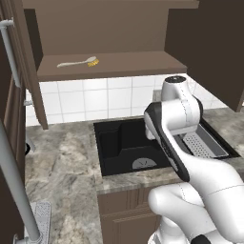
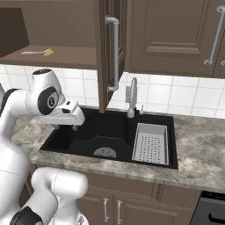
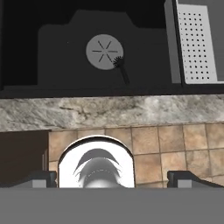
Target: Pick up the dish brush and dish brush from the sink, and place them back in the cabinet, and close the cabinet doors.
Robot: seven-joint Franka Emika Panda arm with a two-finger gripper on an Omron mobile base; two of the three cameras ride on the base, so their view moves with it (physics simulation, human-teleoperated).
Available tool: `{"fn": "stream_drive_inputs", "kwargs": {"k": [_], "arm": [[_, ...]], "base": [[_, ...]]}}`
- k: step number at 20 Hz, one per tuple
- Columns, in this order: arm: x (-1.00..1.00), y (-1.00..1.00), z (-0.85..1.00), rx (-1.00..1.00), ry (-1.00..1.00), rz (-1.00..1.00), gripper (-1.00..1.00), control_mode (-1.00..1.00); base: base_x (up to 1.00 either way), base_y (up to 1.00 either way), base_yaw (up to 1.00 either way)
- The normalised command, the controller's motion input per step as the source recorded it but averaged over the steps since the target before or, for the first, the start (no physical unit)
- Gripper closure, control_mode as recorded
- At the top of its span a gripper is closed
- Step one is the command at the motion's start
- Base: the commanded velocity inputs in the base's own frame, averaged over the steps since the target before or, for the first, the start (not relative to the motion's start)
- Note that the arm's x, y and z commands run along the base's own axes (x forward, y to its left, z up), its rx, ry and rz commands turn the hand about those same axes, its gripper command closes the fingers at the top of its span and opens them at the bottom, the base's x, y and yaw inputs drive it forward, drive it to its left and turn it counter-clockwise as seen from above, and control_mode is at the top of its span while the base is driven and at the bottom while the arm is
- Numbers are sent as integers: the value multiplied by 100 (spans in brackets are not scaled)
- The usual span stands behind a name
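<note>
Gripper (image 3: 112,179) hangs released above the black recessed sink (image 3: 52,48); black-handled brush (image 3: 121,70) lies inside by its drain, whitish-handled yellow-bristled brush (image 1: 76,62) already shelved in brown wall cabinet (image 1: 109,66), doors unclosed.

Whitish brush (image 1: 78,62) on cabinet shelf (image 1: 114,64), black brush (image 3: 120,70) by sink drain (image 3: 104,51)

My own arm (image 1: 190,143) hides the middle of the sink (image 1: 114,143) in the left base view. In the hand view, the black brush (image 3: 121,70) blends into the dark basin, its handle end hard to trace. The cabinet door (image 2: 110,52) runs off the top edge.
</note>
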Motion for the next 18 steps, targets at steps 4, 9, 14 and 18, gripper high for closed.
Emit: {"fn": "stream_drive_inputs", "kwargs": {"k": [4, 9, 14, 18], "arm": [[8, -13, -15, 0, 0, 0, -100, -100], [3, -7, -16, 1, -3, 2, -100, -100], [4, -3, -16, 4, -9, 4, -100, -100], [7, 0, -13, 0, -5, 3, -100, -100]], "base": [[0, 0, 0], [0, 0, 0], [0, 0, 0], [0, 0, 0]]}}
